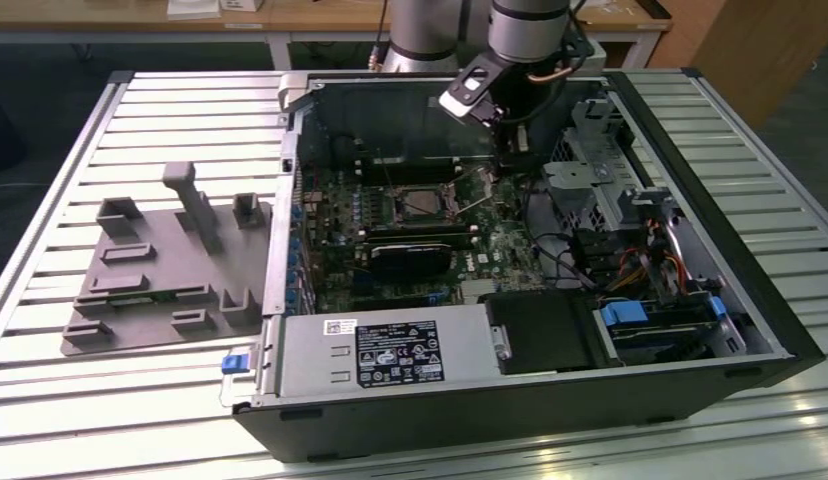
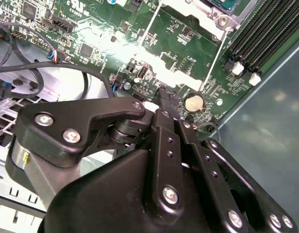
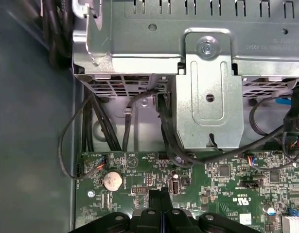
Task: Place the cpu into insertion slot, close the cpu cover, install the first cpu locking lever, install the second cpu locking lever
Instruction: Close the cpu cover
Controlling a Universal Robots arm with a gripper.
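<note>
The insertion slot (image 1: 417, 203) sits in the green board inside the open computer case, a silver rim around a light grey centre. I cannot tell the cpu cover apart from that rim. The cpu is in the slot. Two thin silver locking levers (image 2: 148, 30) (image 2: 215, 56) run from the slot's corner (image 2: 210, 14) toward my gripper. My gripper (image 1: 510, 172) hangs low over the board on the exterior view's right of the slot, close to the lever ends. In both wrist views its black fingertips (image 2: 167, 99) (image 3: 160, 198) are pressed together with nothing between them.
A coin cell (image 3: 112, 181) lies on the board beside the fingertips. Black cables (image 3: 166, 131) and a metal drive cage (image 1: 601, 185) stand just beyond. Memory slots (image 2: 266, 34), a black block (image 1: 414, 250) and the power supply (image 1: 387, 355) surround the slot. A grey fixture (image 1: 161, 270) lies outside.
</note>
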